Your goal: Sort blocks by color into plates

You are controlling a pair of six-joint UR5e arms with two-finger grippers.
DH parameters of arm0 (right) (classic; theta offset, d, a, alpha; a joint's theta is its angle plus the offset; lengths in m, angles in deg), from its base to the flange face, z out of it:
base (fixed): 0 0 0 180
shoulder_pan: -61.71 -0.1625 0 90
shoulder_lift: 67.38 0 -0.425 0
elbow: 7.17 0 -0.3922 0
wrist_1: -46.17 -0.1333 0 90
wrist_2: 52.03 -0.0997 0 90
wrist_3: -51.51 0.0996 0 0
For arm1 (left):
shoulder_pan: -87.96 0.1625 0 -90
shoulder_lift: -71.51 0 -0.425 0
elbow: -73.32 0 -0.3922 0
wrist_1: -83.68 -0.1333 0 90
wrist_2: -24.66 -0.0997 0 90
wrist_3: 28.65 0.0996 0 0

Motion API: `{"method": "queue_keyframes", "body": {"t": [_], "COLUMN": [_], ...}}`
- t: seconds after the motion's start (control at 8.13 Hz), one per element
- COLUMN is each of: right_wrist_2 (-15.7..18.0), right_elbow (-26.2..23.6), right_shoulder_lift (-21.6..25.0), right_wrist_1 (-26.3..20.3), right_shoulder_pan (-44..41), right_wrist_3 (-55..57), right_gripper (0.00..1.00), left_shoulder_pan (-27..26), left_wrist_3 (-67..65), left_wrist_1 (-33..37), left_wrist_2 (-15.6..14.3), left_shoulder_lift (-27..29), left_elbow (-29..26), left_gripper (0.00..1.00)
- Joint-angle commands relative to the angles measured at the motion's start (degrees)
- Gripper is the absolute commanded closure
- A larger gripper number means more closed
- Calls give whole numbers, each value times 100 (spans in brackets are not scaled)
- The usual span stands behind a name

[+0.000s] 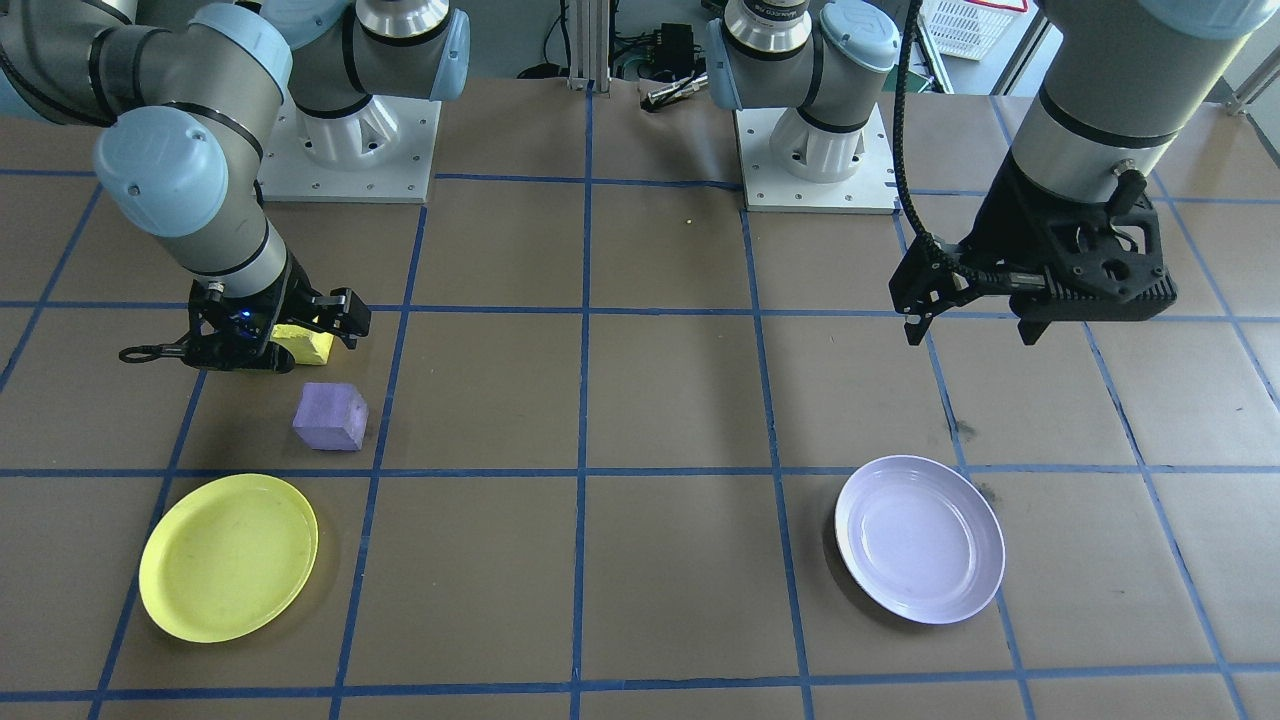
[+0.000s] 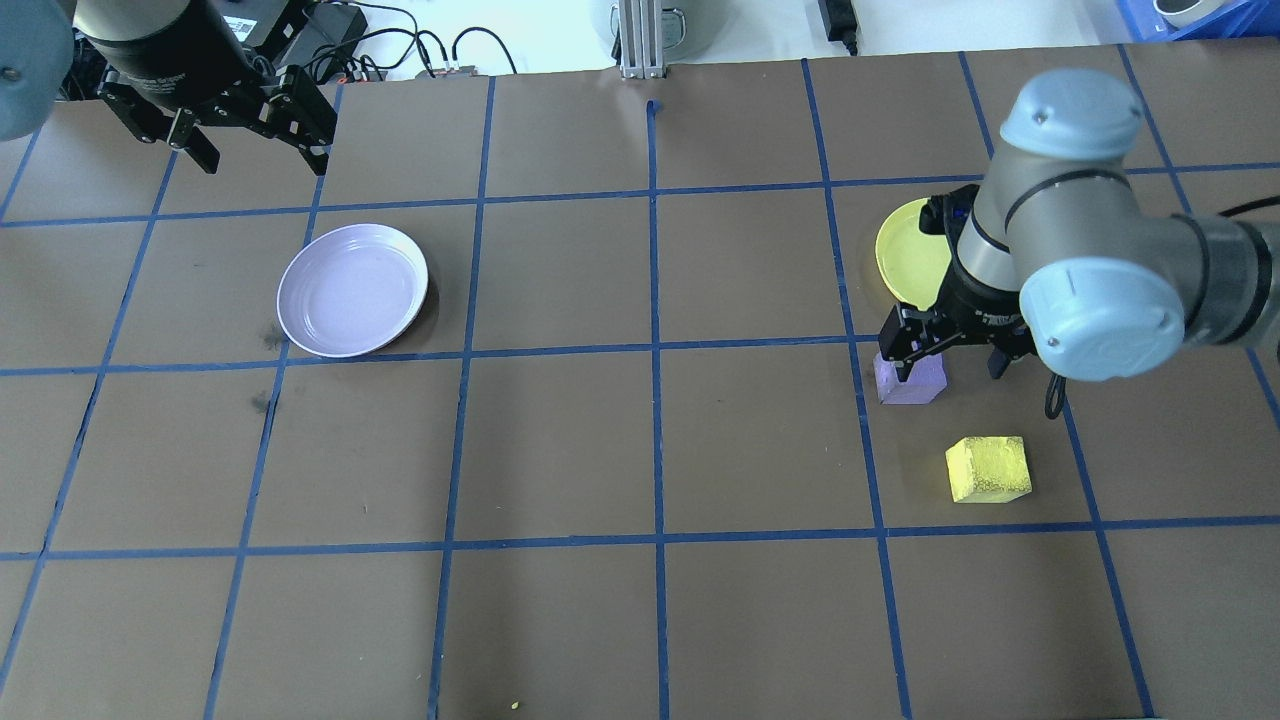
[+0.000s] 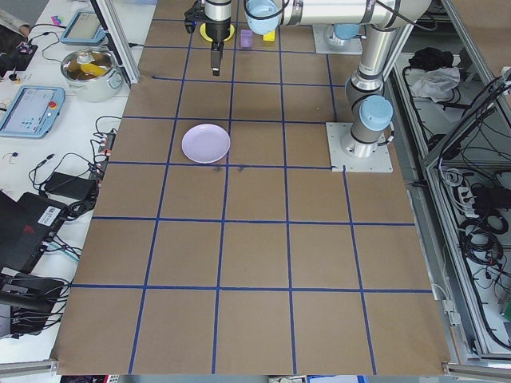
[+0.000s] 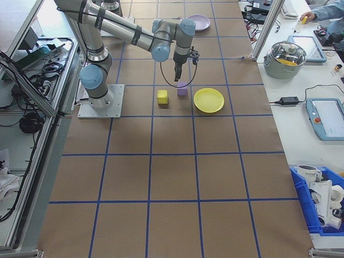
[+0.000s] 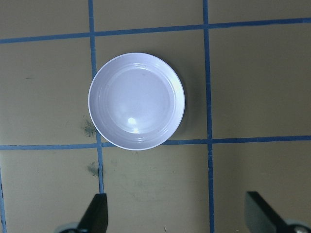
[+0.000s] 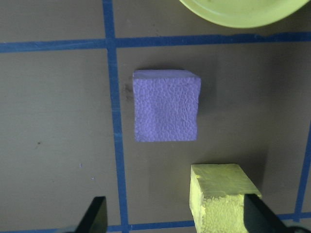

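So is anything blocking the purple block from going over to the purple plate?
Nothing visible: only bare table lies between the purple block and the lavender plate. The yellow block sits off to the side.

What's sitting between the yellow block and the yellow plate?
The purple block sits between the yellow block and the yellow plate, touching neither; the exterior right view shows it best.
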Motion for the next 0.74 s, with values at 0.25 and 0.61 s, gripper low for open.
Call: {"method": "queue_keyframes", "body": {"t": [0.25, 0.61], "right_wrist_2": [340, 552], "right_elbow": [-1301, -1364], "right_shoulder_lift": [41, -21], "right_wrist_1": [931, 1162], "right_shoulder_pan": [557, 680], "right_wrist_3": [-671, -653], "right_gripper": [6, 6], "left_shoulder_pan": [-5, -5], "left_wrist_3": [9, 9], "left_wrist_1": [6, -3], "left_wrist_2": [0, 0], "left_shoulder_lift": [-41, -32], "left_elbow": [18, 19], "left_gripper": [0, 0]}}
